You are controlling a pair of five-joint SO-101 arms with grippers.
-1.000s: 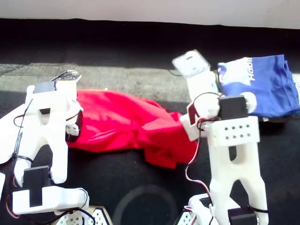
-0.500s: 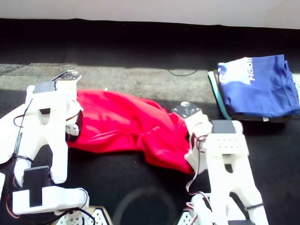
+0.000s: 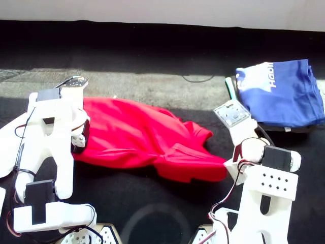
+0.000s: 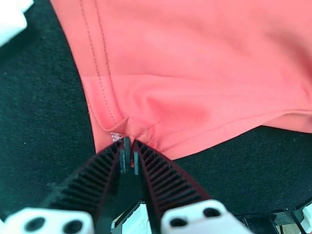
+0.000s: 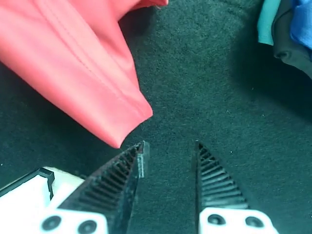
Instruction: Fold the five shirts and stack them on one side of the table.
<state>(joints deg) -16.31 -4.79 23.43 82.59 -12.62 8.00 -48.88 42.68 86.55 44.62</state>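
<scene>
From above: red shirt [image 3: 147,140] crumpled and unfolded across the middle of the dark desk [image 3: 152,201], one narrow corner drawn out to the right. At the red shirt's left edge, left arm [image 3: 48,147], bent down over the cloth. At the red shirt's drawn-out right corner, right arm [image 3: 261,185], just beside the tip of the fabric. Well to the right of the red shirt and farther back, stack of folded shirts [image 3: 279,94], blue on top, teal and black edges beneath.

From the left wrist: left end effector [image 4: 127,148] pressed together, pinching a hemmed edge of the red shirt at a small pucker in the fabric. Stitched seam lines up and away from the pinch. Bare desk on both sides of that edge.

From the right wrist: right end effector [image 5: 168,146] partly open, nothing between the ridged fingers except bare desk. Folded corner of the red shirt just beside one fingertip [image 5: 139,148], outside the gap; hard to tell whether touching. Farther from the red shirt, across a stretch of desk, edge of the stack of folded shirts: teal, black and blue layers.
</scene>
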